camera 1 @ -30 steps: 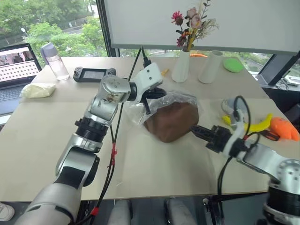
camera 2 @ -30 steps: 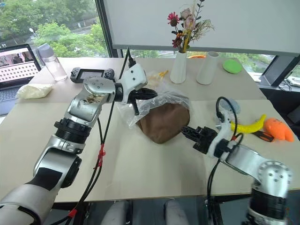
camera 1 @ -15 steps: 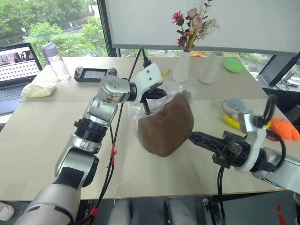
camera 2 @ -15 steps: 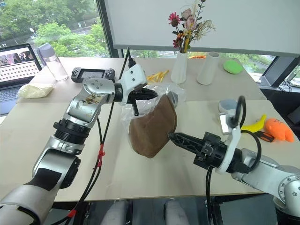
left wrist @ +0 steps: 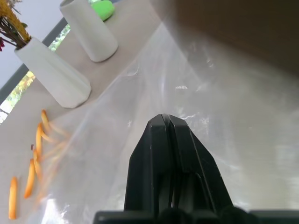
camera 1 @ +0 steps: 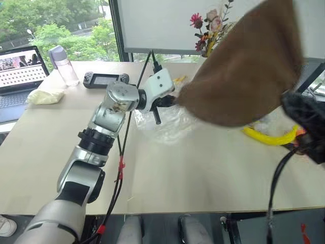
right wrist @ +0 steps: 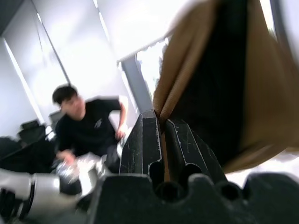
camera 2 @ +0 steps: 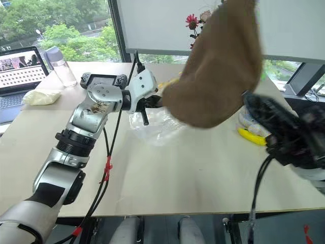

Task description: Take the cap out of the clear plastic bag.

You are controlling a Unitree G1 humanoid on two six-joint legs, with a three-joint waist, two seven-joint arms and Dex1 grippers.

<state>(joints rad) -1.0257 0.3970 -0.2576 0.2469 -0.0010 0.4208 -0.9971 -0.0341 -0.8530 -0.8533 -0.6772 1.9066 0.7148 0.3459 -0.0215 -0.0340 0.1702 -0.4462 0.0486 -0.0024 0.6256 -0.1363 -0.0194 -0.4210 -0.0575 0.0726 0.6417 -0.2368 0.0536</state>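
Right wrist view: the right gripper (right wrist: 161,123) has its two black fingers clamped on a fold of the cap's brim, brown fabric pinched flat between them; a person in a dark shirt sits beyond.
Cap: the cap (camera 1: 244,71) hangs in the air above the middle of the tabletop (camera 1: 203,173), lifted clear of the bag, its lower tip close to the left gripper.
Bag: the clear plastic bag (camera 1: 165,122) hangs limp from the left gripper above the tabletop's middle, toward the far edge, under the cap.
Left gripper: the left gripper (left wrist: 167,122) is pressed tight on the bag's film, pinning one edge of it.
Cap handling: soft, light fabric that droops from a single pinch; I judge the brim or a seam to be the best hold, since a fold there is thicker and less likely to slide out.
Bag handling: thin, slick and crinkly, with no stiffness; it could cling to the cloth and ride up, so the pinned edge matters.
Progress: the cap looks fully out.
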